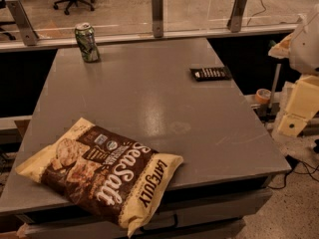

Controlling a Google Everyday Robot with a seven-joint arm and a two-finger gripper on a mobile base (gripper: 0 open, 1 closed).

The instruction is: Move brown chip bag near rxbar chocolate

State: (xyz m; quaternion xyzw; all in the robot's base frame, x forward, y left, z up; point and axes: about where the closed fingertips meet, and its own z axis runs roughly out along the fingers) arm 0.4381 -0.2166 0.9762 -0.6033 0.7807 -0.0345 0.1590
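so this looks like the very start to me, the bag isn't picked up yet. the brown chip bag (107, 176) lies flat on the near left corner of the table (149, 98), its cream "late july" end hanging over the front edge. the rxbar chocolate (211, 73) sits at the far right side, well apart from it. the gripper (298, 106) is off past the table's right edge, and i honestly can't tell if it's open or closed. next it'd have to swing over and get hold of the bag. the bag looks puffy and crinkly, dark brown with big white "sea salt" lettering, so probably slippery.
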